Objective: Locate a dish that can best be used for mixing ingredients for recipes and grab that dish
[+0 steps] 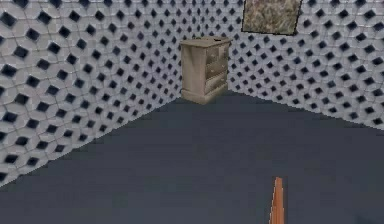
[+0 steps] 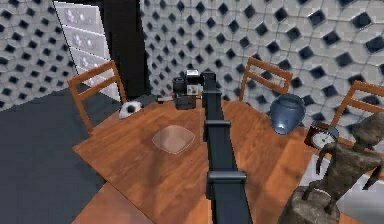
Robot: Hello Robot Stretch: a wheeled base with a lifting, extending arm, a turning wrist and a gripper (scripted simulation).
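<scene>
We're at the reach step: the dark square arm [image 2: 222,140] stretches over the brown wooden table [image 2: 120,165], w/ the dark two-finger gripper [image 2: 184,90] near the far edge. The pale see-through shallow dish [image 2: 172,139], prob. the mixing bowl, sits mid-table beside the arm. Can't tell if the gripper holds anything. Next we'd need to retract and line up on it.

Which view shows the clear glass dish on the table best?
The arm side view: the clear shallow glass dish sits on the brown wooden table, left of the dark arm bar. The forward view faces dark floor and a beige wooden cabinet.
</scene>
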